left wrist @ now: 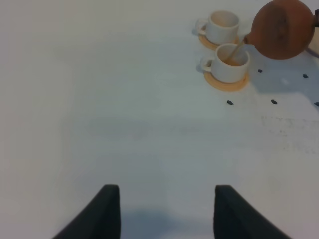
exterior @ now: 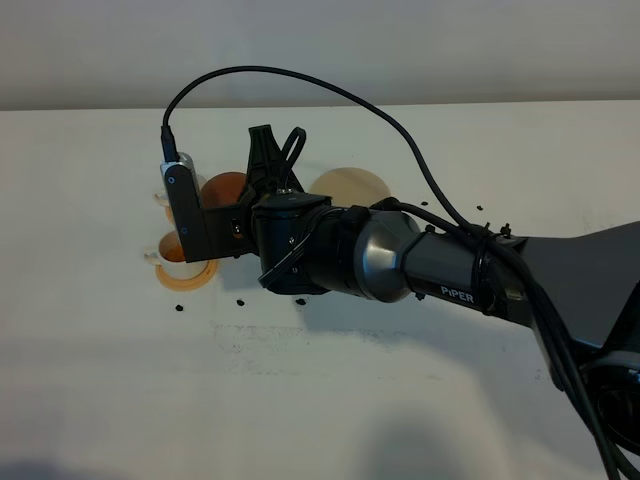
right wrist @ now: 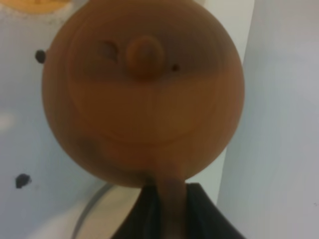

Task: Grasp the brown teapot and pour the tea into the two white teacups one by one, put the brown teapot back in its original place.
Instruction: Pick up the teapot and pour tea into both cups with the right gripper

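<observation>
Right now the right pincer point(right wrist: 169, 214), clenched on the brown teapot point(left wrist: 281, 29), tips it over the front white teacup point(left wrist: 230, 63) as tea point(left wrist: 238, 50) streams in, so next I'd expect levelling off and shifting to the empty-looking back teacup point(left wrist: 223, 26), while the left pincer point(left wrist: 167, 189) hangs released above the desk point(left wrist: 124, 99).

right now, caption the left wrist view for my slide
Tilted brown teapot pours tea into one white teacup on its orange coaster, the other teacup beside it.

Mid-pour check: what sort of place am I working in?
Likely a lab test bench, not a kitchen: a plain white tabletop, a blank wall behind, and only a staged tea set, brown teapot and two white teacups on coasters.
</observation>
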You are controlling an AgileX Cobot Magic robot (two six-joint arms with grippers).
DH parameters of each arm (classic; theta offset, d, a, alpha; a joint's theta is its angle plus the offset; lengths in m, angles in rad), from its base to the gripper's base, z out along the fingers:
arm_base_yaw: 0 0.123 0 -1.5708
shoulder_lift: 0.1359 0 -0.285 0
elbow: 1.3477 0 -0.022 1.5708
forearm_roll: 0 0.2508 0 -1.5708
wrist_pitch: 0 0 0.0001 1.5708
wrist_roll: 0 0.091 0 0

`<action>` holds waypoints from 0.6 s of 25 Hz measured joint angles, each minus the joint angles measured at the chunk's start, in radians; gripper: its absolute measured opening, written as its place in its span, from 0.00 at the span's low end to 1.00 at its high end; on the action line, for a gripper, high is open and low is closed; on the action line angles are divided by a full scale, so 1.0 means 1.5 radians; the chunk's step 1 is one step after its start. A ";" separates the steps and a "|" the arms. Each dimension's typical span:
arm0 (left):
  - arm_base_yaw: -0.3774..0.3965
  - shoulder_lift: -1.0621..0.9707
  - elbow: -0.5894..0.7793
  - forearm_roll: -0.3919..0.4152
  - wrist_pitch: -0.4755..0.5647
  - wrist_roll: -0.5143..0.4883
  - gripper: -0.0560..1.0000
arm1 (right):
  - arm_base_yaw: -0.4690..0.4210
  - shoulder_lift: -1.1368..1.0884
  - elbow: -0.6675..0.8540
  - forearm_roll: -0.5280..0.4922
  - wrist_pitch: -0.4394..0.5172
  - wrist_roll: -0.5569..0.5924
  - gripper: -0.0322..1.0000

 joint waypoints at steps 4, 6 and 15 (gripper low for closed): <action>0.000 0.000 0.000 0.000 0.000 0.000 0.48 | 0.000 0.000 0.000 -0.009 0.000 -0.006 0.11; 0.000 0.000 0.000 0.000 0.000 0.000 0.48 | 0.001 0.000 0.000 -0.012 0.001 -0.009 0.11; 0.000 0.000 0.000 0.000 0.000 0.000 0.48 | 0.002 0.000 0.000 -0.021 0.006 -0.025 0.11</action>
